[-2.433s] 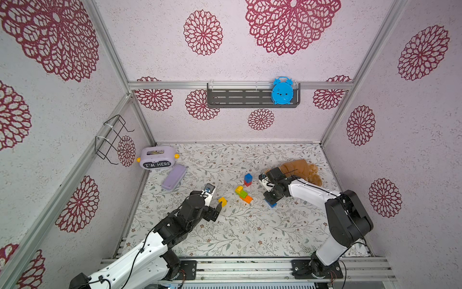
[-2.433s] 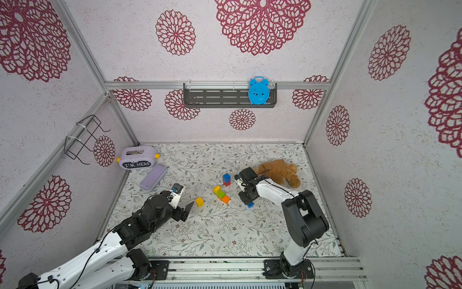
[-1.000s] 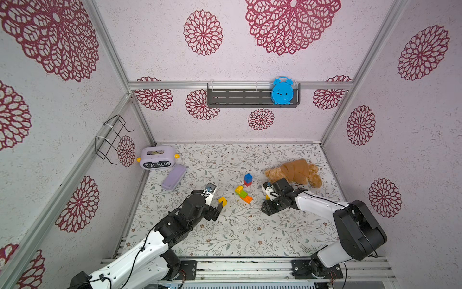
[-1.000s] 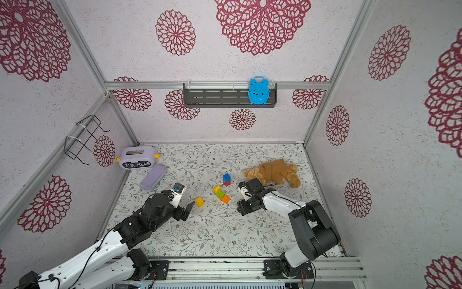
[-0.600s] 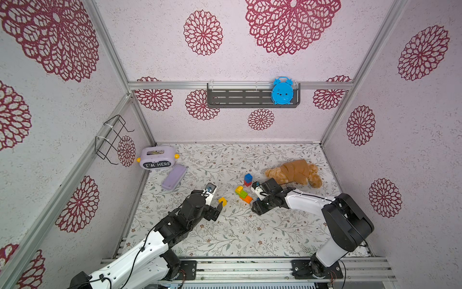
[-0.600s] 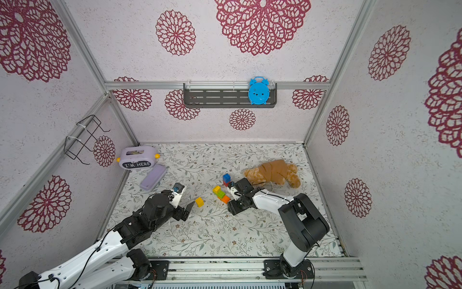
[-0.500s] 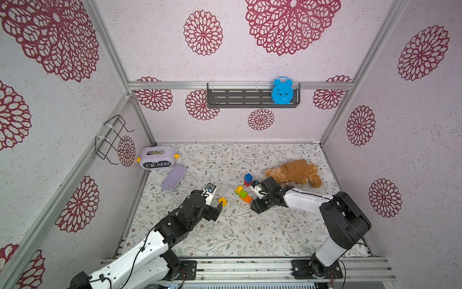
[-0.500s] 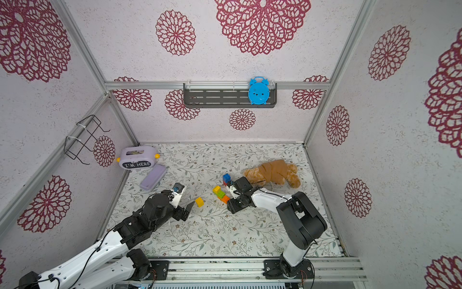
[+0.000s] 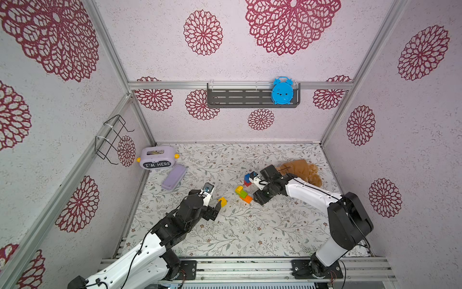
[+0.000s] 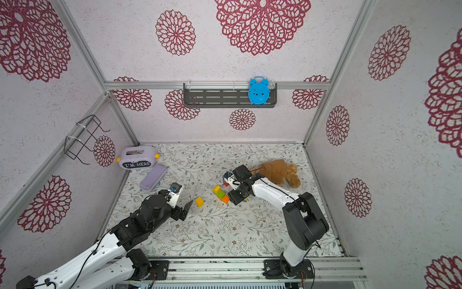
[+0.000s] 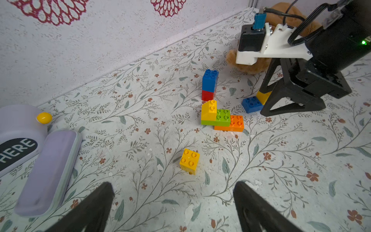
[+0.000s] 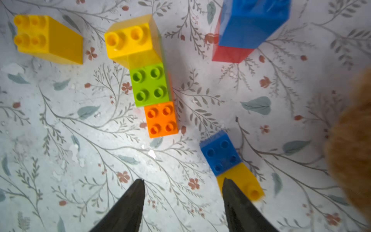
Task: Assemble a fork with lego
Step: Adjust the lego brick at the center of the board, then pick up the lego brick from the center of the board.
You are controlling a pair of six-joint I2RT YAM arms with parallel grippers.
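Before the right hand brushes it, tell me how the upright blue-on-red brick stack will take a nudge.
The blue-on-red stack stands taller than it is wide, so a high push would probably tip it. It looks like hard, glossy plastic: likely stiff, light, and apt to slide on the floral tabletop if pushed low.

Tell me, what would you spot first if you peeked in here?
First, the colours in the middle of the flowery table: a yellow, green and orange build, a blue-on-red stack behind it, and a lone yellow brick. A brown plush toy lies at the back right, and a blue alarm clock sits on the wall shelf.
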